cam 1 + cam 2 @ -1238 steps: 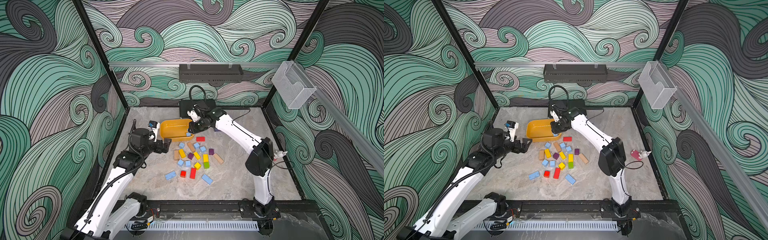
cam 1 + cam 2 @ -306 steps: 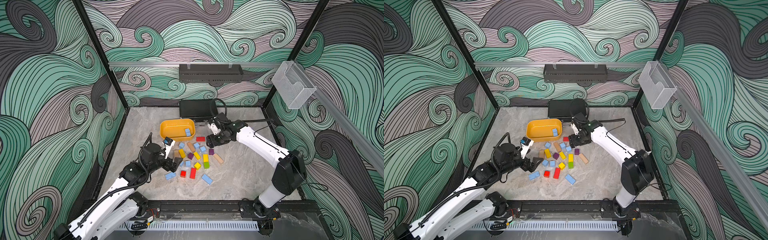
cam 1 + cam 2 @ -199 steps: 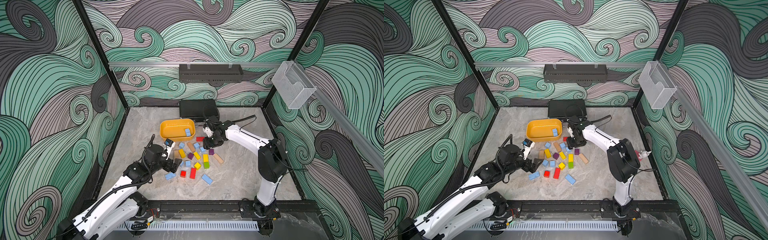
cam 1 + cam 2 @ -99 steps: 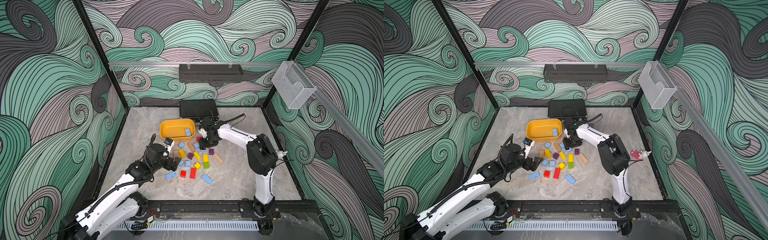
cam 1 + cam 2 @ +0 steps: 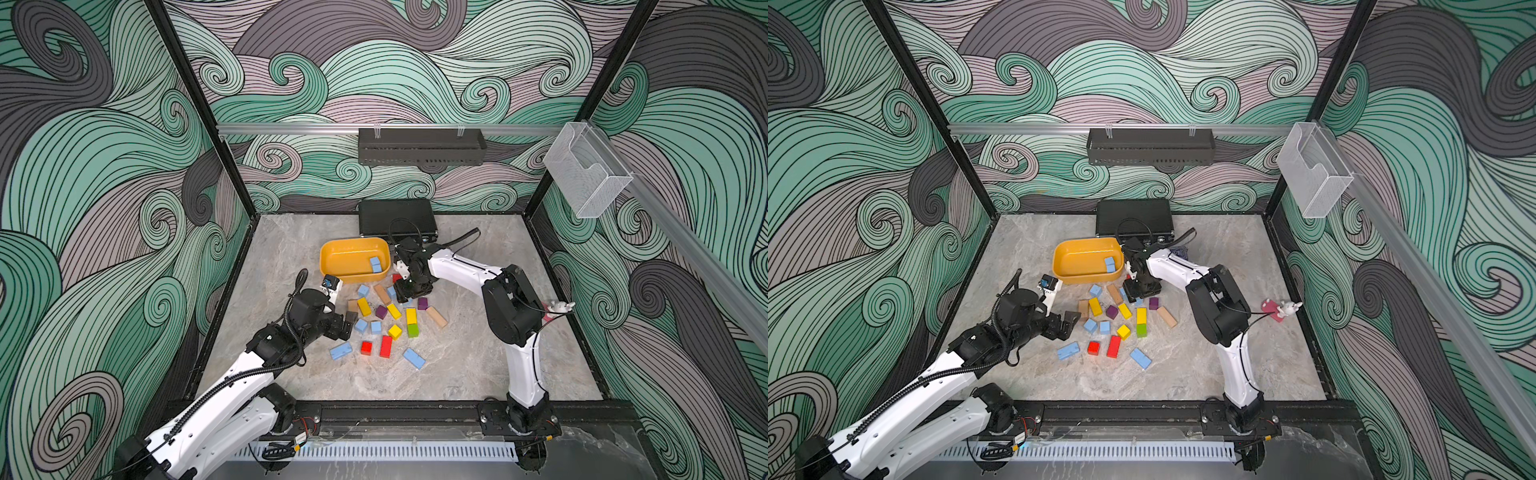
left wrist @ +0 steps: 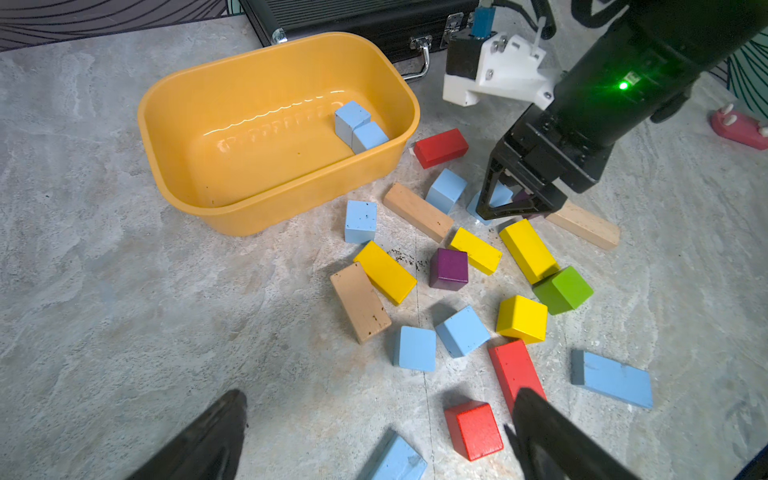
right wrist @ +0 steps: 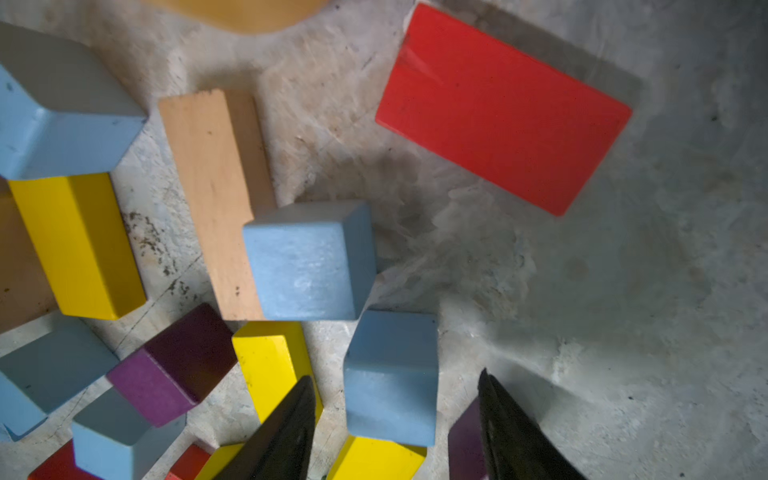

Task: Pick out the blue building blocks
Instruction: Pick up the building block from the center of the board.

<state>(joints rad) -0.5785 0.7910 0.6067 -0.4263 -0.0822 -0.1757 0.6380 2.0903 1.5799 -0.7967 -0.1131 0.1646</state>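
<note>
Counting the blue building blocks (image 6: 415, 348), two are found in the yellow tub (image 6: 266, 216) and seven are left on the surface (image 6: 124, 291), one straddled by the parted right gripper (image 7: 395, 376), while the left gripper (image 6: 378, 392) is held wide open, empty.

In the tub (image 5: 340, 259) lie two blocks (image 5: 375, 264), the case (image 5: 395, 216) stands behind it, and loose blocks (image 5: 394, 311) scatter before it.

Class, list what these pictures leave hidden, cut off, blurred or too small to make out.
Blue block straddled by the right gripper: the gripper mostly hides it in both top views.
Blue brick: cut off by the left wrist picture's edge.
Yellow tub: only a blurred sliver at the right wrist picture's edge.
Pink object beside the right arm: too small in top views, cropped in left wrist view.
</note>
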